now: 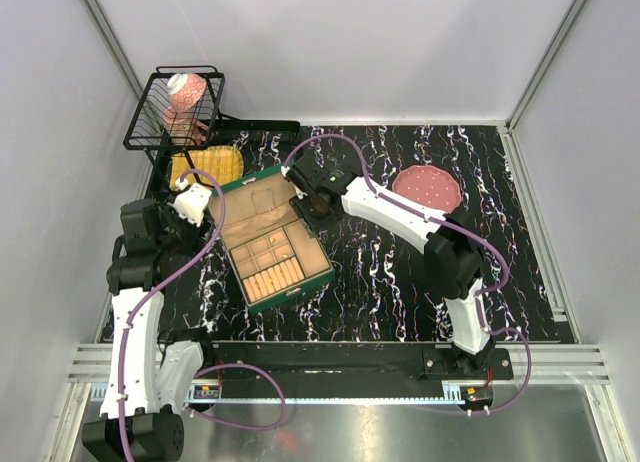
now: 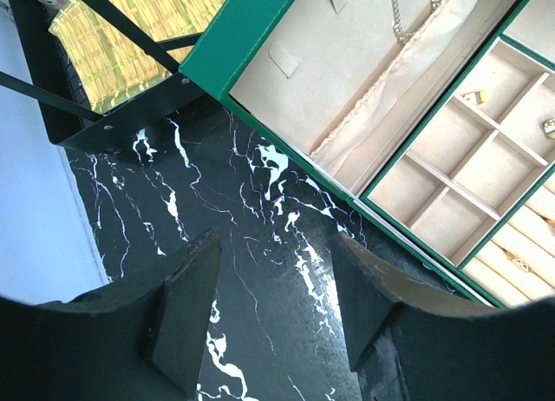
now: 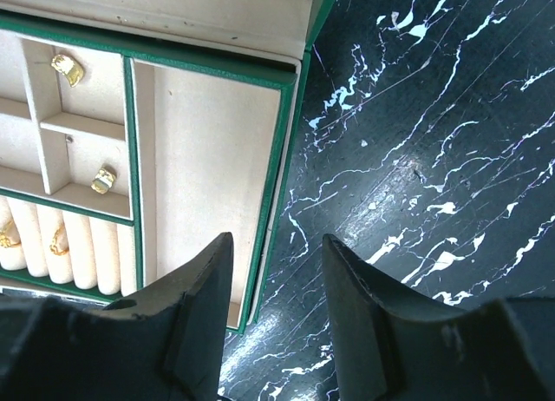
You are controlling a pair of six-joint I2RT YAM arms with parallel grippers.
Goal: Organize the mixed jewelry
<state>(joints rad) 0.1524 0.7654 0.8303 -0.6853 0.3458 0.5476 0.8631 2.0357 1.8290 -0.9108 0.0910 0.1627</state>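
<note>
The green box [image 1: 272,244] lies open on the black marbled table, with beige compartments. In the right wrist view, small gold jewelry pieces [image 3: 68,69] [image 3: 104,180] lie in its square compartments and more sit in the ring rolls [image 3: 57,240]. The left wrist view shows gold pieces [image 2: 473,96] [image 2: 549,128] and a thin chain [image 2: 399,19] in the lid pocket. My right gripper [image 3: 277,242] is open and empty, above the box's right edge [image 1: 306,196]. My left gripper [image 2: 277,245] is open and empty over bare table left of the lid [image 1: 198,200].
The pink dotted plate [image 1: 427,187] sits at the back right; any pieces on it are too small to make out. A black wire basket [image 1: 175,107] holding a pink-and-white object stands at the back left, above a yellow bamboo mat [image 1: 207,166]. The walls are close on both sides.
</note>
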